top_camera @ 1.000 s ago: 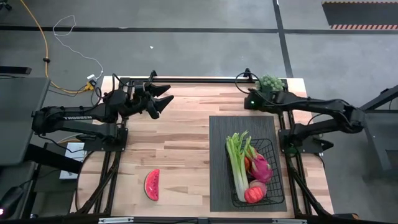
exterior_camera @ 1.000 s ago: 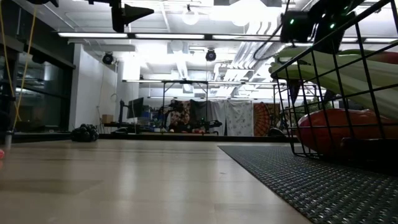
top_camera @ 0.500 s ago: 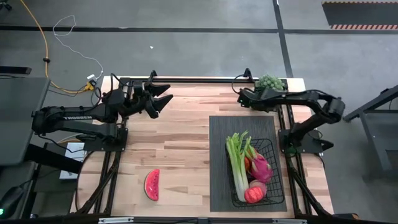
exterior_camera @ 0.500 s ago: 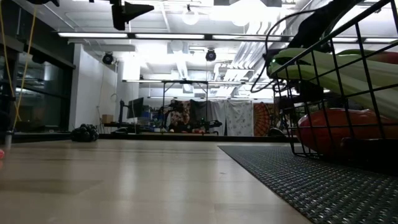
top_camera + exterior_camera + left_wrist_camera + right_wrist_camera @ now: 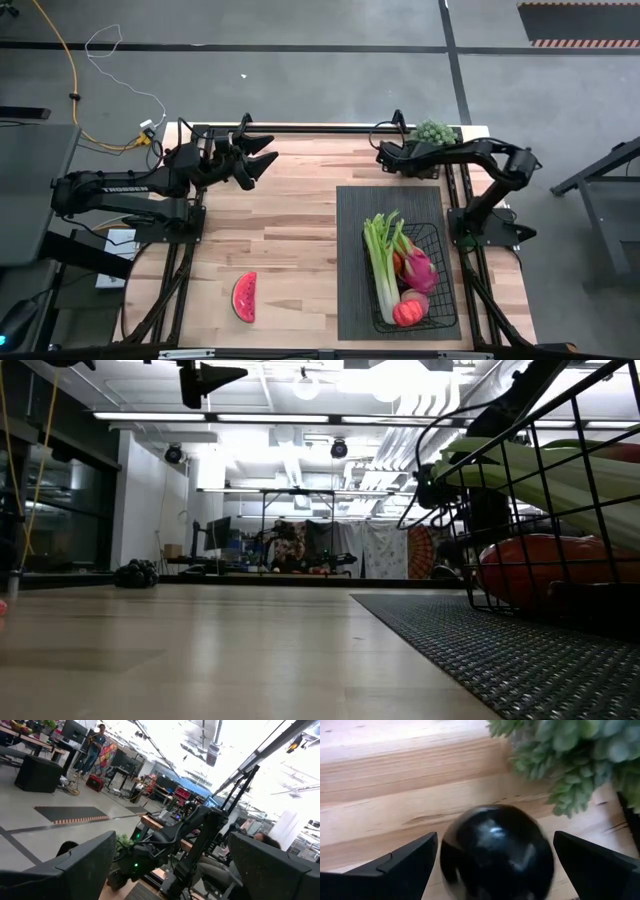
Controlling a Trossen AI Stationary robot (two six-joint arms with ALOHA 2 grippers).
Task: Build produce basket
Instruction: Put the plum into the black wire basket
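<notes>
The black wire basket (image 5: 432,290) stands on a dark ribbed mat (image 5: 350,240) at the right. It holds green celery (image 5: 380,255), a pink dragon fruit (image 5: 418,268) and red-orange fruit (image 5: 408,312). A watermelon slice (image 5: 245,297) lies on the bare wood at the near left. A glossy dark round fruit (image 5: 497,852) rests on the table near the far edge, beside a pale green bumpy bunch (image 5: 435,130). My right gripper (image 5: 383,156) slants down over it, open, one finger on either side (image 5: 495,840). My left gripper (image 5: 262,155) hangs open, high over the far left.
A dark lump (image 5: 135,573) sits at the far left in the low view. A black rail (image 5: 320,127) runs along the table's far edge. Bare wood lies between the watermelon slice and the mat.
My right gripper has come down and gone a little toward the table's left edge, tipping more steeply downward, while its arm has folded in. It has stayed open.
</notes>
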